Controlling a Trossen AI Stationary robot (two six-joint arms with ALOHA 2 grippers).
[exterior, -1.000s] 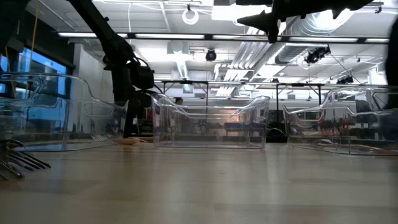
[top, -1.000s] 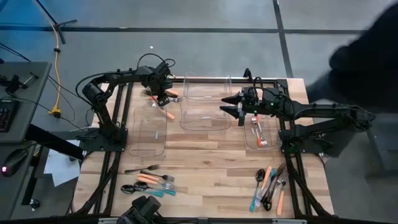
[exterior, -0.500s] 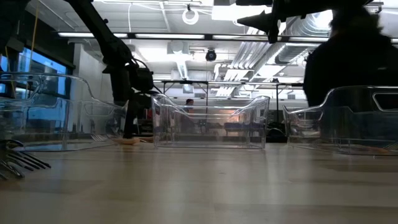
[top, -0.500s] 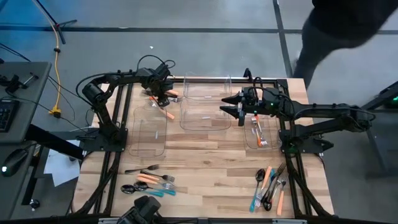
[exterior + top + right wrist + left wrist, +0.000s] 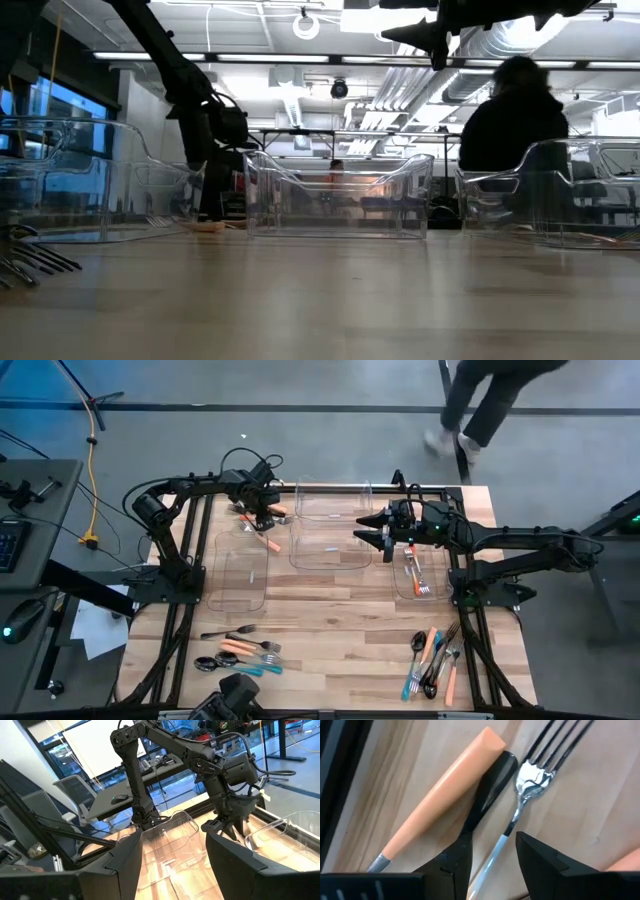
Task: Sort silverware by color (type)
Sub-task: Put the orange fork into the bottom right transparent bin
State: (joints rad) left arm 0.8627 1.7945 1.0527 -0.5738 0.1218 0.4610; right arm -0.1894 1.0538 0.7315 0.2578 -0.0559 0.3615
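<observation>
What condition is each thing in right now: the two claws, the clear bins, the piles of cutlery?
Left gripper: open, low over a fork.
Right gripper: open, raised, empty.
Right bin: holds some cutlery.
Middle bin: contents unclear.
Two front piles: unsorted, on the table.

No legible text (anywhere here)

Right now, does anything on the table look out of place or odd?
A few orange-handled utensils lie on the bare wood between the clear plastic bins, not inside any. The left gripper hovers over them, jaws apart around a fork's thin neck. Nothing looks spilled or damaged.
</observation>
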